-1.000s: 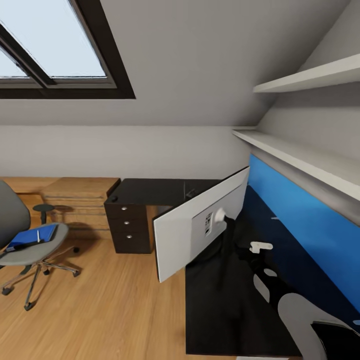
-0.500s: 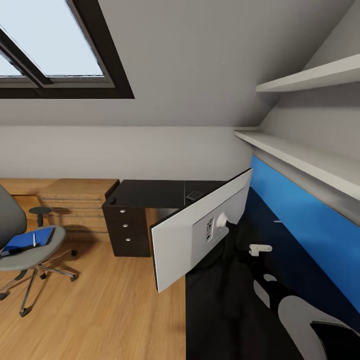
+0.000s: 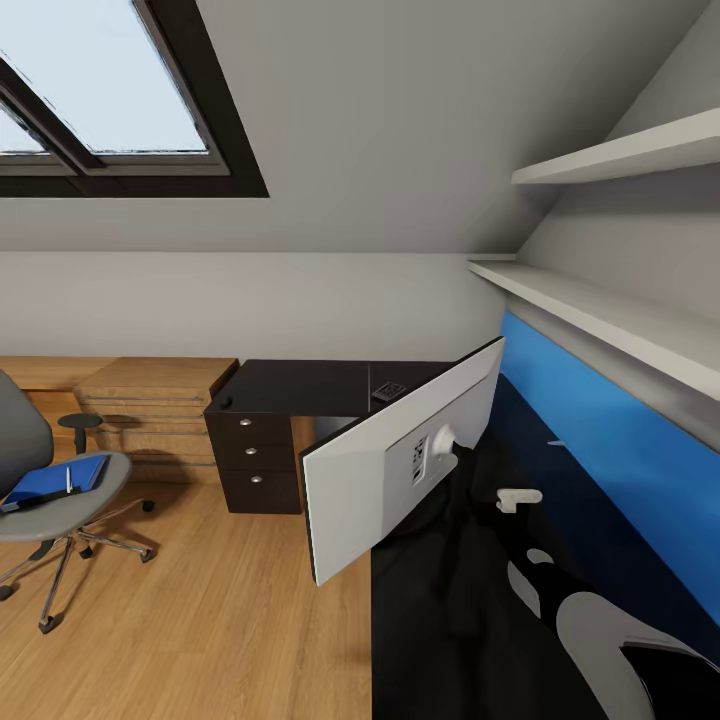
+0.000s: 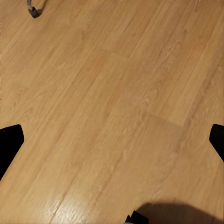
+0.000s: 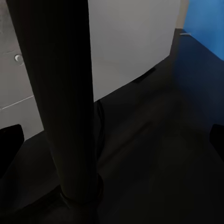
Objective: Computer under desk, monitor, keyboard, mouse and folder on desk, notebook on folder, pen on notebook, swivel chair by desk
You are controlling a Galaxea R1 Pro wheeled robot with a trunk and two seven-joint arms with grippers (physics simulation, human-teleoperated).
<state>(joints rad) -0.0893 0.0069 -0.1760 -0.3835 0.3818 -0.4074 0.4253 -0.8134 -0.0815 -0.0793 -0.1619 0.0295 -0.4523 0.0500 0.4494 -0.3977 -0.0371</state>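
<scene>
The monitor (image 3: 385, 470) stands on the black desk (image 3: 300, 385) with its white back toward me, tilted across the desk's corner. Its dark stand post (image 5: 60, 93) rises close in front of my right gripper (image 5: 112, 140), whose fingers (image 5: 9, 140) are spread wide, open, with the post between them in the picture. The grey swivel chair (image 3: 70, 505) stands apart from the desk at the left, with a blue folder (image 3: 45, 480) on its seat and a pen (image 3: 68, 479) on top. My left gripper (image 4: 112, 140) hangs open over bare wooden floor.
Black drawers (image 3: 250, 455) sit under the desk's far wing, beside a wooden step unit (image 3: 150, 395). Two white shelves (image 3: 600, 310) run above a blue wall panel (image 3: 620, 440) at the right. A chair caster (image 4: 32, 9) shows on the floor. Open floor lies between chair and desk.
The whole view shifted slightly a second ago as the camera moved, then held still. Monitor, chair and folder have not visibly moved.
</scene>
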